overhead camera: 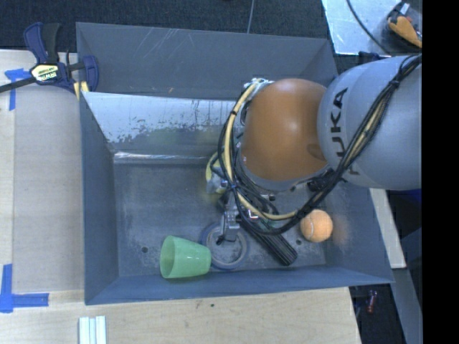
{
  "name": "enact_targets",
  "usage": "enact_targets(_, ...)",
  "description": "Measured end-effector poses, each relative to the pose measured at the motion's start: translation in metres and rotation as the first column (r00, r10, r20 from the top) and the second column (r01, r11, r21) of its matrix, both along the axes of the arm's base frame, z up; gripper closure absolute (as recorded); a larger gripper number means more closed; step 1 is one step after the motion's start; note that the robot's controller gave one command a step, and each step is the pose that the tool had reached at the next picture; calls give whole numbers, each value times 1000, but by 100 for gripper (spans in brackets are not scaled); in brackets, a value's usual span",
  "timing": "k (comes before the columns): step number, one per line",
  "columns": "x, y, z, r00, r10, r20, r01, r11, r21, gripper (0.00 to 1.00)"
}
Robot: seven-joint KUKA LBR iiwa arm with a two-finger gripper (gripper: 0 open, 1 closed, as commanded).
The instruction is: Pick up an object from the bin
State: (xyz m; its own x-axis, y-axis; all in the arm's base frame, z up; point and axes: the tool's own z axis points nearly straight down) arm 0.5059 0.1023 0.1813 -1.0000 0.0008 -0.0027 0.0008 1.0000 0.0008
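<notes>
My gripper [229,229] hangs below the orange wrist cover, low over the front middle of the bin. Directly under it lies a greyish ring-shaped thing [225,252] on the bin floor, and I cannot tell whether the gripper touches it. A light green plastic cup [184,257] lies on its side just left of the ring, touching or nearly touching it. To the right of the gripper a black oblong bar [277,247] lies slanted. Further right sits a small orange ball [316,226].
The arm with its orange cover and looped cables spans the bin's right half and hides the floor beneath it. The bin's front wall is close in front of the cup and ring. The left and back parts of the floor are bare, scratched metal.
</notes>
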Motion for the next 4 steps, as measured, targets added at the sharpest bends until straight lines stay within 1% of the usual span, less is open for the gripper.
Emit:
enact_targets(1, 36, -63, -100, 940, 340, 1, -340, 940, -2, 0)
enact_targets(2, 52, -70, -110, 986, 168, 6, -168, 986, -1, 0)
enact_targets(3, 41, -70, -110, 935, 355, 3, -355, 935, -2, 0)
enact_targets(4, -9, -113, -110, 992, 121, 17, -121, 993, -1, 0)
